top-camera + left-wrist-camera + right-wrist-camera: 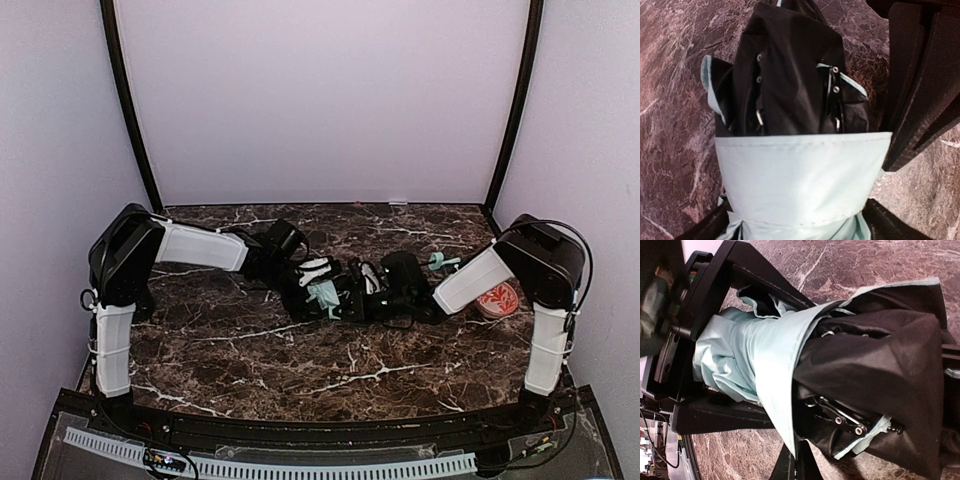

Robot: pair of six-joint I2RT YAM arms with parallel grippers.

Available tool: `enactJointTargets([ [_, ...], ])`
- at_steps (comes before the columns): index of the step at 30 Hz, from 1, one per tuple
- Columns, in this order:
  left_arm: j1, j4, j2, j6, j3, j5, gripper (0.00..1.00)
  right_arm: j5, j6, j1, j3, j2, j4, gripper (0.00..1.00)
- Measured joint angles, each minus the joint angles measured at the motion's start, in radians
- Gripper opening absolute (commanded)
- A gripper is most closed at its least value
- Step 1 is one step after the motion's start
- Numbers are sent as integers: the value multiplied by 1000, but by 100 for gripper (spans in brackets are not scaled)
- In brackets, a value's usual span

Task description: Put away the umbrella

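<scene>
The umbrella (325, 295) lies collapsed on the table (300, 370) between the 2 pincers. Its mint fabric (800, 180) sits inside the widely spread jaws of the left pincer (320, 280) (pressed or released cannot be told), and its black lining (790, 75) hides the tips of the fully closed right pincer (368, 292). Loose lining and ribs (832, 95) should be gathered toward the left pincer before squeezing.

The umbrella (345, 300) lies mid-table (300, 365) between left claw (318, 275) and right claw (368, 285).
</scene>
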Motion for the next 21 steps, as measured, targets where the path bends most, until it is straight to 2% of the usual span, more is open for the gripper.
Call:
enactJointTargets([
  [2,6,-22,2,7,11,25,93,0,-5,-3,6,0,-4,0],
  [3,9,-28,2,9,13,32,85,1,-5,-6,8,0,-5,0],
  [5,18,-34,2,11,14,47,62,1,-5,-7,11,0,-5,0],
  [8,41,-66,10,21,39,71,46,6,-8,-8,12,0,0,0],
  [9,48,-79,13,25,47,82,37,8,-10,-8,12,0,0,0],
  [11,58,-111,16,31,58,102,11,10,-15,-8,13,0,0,0],
  [12,62,-121,16,38,59,108,2,9,-20,-8,14,0,-1,0],
  [21,81,-129,20,-17,59,180,0,-29,-83,-8,74,-32,-93,0],
])
